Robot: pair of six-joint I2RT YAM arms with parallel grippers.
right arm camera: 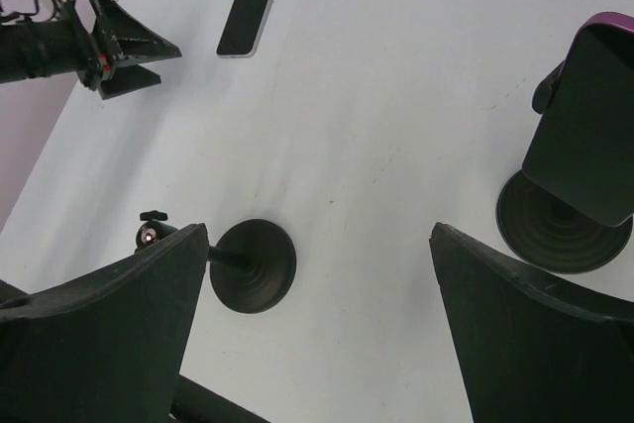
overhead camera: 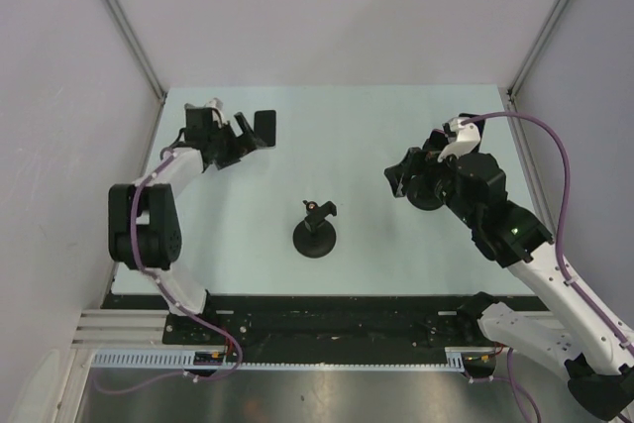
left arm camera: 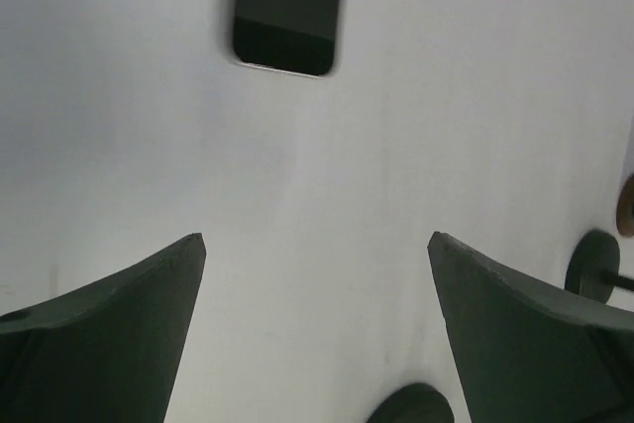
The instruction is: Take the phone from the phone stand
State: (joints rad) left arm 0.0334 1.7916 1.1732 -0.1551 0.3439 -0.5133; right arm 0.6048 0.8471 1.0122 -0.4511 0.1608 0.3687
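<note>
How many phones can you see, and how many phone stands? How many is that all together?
Phones: 2 (flat phone, purple-cased phone)
Phone stands: 2 (empty stand, stand holding the purple-cased phone)
Total: 4

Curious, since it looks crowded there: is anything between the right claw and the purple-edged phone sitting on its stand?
Nothing visible does. The open right claw has only bare table between it and the purple-edged phone on its phone stand; the empty stand sits off by the claw's other finger.
</note>
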